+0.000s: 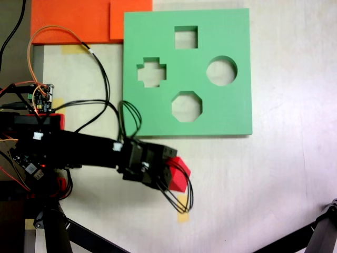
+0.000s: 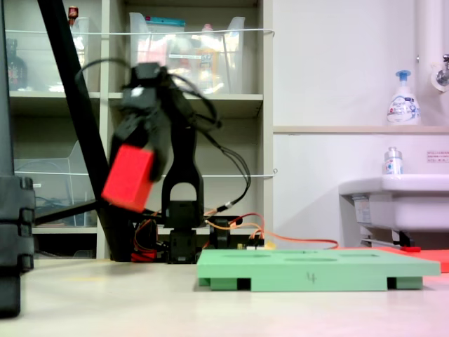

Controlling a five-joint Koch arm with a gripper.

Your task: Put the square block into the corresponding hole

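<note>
The red square block (image 1: pixel 179 174) (image 2: pixel 128 178) hangs tilted in the air, held by my black gripper (image 1: pixel 169 173) (image 2: pixel 140 165), which is shut on it. In the first exterior view it sits below the green foam board's (image 1: pixel 231 110) lower edge, well off the board. In the second exterior view the block is high above the table, left of the green foam board (image 2: pixel 316 270). The square hole (image 1: pixel 186 37) is at the board's far edge in the first exterior view, between a cross-shaped cutout (image 1: pixel 151 72) and a round one (image 1: pixel 221 71); an octagonal cutout (image 1: pixel 186 106) lies nearer.
An orange sheet (image 1: pixel 79 21) lies beyond the board's upper left. A circuit board with wires (image 1: pixel 41 97) sits by the arm's base. A yellow tag (image 1: pixel 182 216) is taped to the table under the gripper. Black tripod legs (image 1: pixel 321 232) cross the lower corners.
</note>
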